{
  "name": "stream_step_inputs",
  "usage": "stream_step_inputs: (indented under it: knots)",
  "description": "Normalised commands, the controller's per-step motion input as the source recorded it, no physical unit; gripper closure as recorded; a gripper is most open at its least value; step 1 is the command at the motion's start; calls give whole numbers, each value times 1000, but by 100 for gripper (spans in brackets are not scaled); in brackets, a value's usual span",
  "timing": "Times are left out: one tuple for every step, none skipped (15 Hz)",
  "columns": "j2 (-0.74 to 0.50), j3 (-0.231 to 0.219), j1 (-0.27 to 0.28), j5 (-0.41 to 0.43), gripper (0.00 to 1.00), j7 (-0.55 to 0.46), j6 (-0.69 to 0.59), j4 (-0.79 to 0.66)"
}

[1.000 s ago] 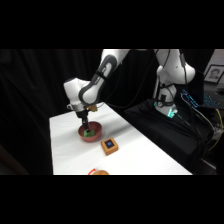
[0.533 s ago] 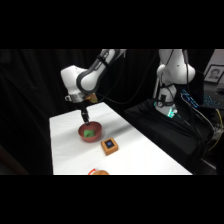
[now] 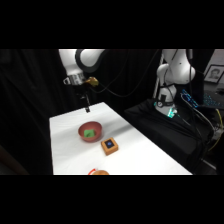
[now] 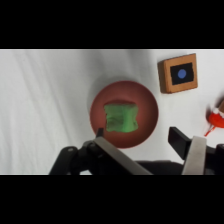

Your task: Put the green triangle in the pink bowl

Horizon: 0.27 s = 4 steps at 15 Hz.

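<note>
The green triangle point(image 3: 89, 133) point(image 4: 121, 116) lies inside the pink bowl point(image 3: 82, 132) point(image 4: 150, 107), near its middle. In the side view my gripper point(image 3: 86, 105) hangs well above the bowl, towards the table's far edge, touching nothing. From the wrist view I look straight down on the bowl. There the gripper point(image 4: 136, 134) is open, its two fingers point(image 4: 186, 145) standing wide apart with nothing between them.
An orange-brown square block with a dark blue centre point(image 3: 110, 145) point(image 4: 178, 73) sits just beside the bowl. A red and orange thing point(image 3: 99, 172) point(image 4: 215, 117) shows partly at the table's near edge. The white table point(image 3: 145, 155) ends close behind the gripper.
The gripper has risen from just over the bowl to well above it and drifted towards the far edge. The green triangle has stayed in the bowl.
</note>
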Motion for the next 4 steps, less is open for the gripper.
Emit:
stream_step_inputs:
  knots:
    - [-380,-78,73,-72,0,30,-119,-172]
    - [-346,-86,89,-101,0,66,-81,-163]
    - [-320,-86,96,-107,0,72,-58,-157]
    - [-308,-88,101,-115,0,74,-30,-169]
